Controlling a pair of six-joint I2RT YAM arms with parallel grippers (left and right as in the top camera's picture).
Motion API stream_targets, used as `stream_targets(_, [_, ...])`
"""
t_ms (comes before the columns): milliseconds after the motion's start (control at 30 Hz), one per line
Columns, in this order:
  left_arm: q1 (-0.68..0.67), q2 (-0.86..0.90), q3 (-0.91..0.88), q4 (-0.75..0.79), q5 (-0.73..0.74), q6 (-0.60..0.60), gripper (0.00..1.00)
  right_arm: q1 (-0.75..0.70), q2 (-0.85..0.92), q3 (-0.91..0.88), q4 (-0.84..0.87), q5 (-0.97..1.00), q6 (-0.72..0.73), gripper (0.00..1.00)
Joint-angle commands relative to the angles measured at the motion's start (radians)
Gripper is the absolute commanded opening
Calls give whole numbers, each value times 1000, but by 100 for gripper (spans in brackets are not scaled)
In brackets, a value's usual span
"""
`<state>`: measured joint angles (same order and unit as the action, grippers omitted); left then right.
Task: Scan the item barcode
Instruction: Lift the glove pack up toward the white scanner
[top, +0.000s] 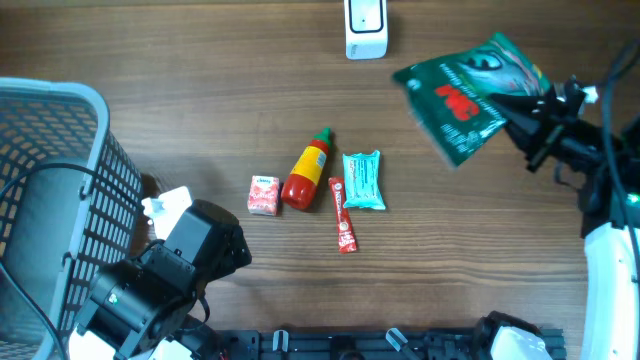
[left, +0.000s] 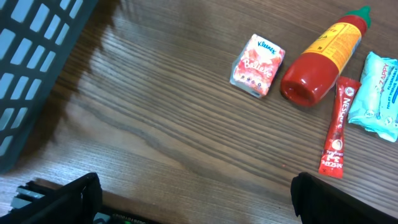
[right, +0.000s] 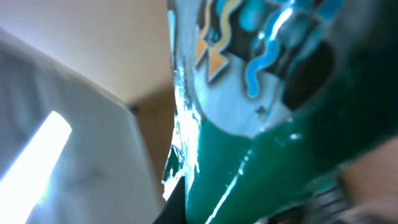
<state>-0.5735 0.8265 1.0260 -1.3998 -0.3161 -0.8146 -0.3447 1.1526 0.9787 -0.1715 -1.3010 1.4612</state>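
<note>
The right pincer (top: 530, 108) is clamped shut on the right edge of a green snack bag (top: 465, 92). It holds the bag up over the far right of the table (top: 200, 90), near a white scanner (top: 366, 28) at the far edge. The bag is shiny green foil with red lettering and a pale figure near its top. No barcode can be made out.

The left pincer (left: 196, 199) is wide open and holds nothing, well above the wood beside a grey mesh basket (top: 60, 130). What is in the basket cannot be told.

4 items lie mid-table: a pink tissue pack (top: 263, 194), a red sauce bottle (top: 307, 170) on its side, a red coffee stick (top: 343, 215) and a teal wipes pack (top: 363, 180).
</note>
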Motion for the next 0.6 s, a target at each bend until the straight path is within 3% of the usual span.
stream_targets(0, [2, -2, 3, -1, -6, -12, 100, 144, 4, -13, -17, 90, -593, 5])
stream_targets(100, [2, -2, 3, -1, -6, -12, 100, 288, 64, -31, -86, 149, -915, 5])
stream_targets(200, [2, -2, 3, -1, -6, -12, 100, 378, 159, -31, -151, 335, -1034, 4])
stream_targets(300, [2, -2, 3, -1, -6, -12, 100, 424, 270, -31, -119, 529, -1041, 4])
stream_targets(367, [2, -2, 3, -1, -6, -12, 100, 435, 352, -31, -16, 535, -1024, 5])
stream_targets(500, [2, -2, 3, -1, -6, -12, 100, 435, 535, -31, 291, 476, -884, 5])
stream_targets(567, [2, -2, 3, -1, -6, -13, 100, 436, 653, 0, 505, 407, -737, 5])
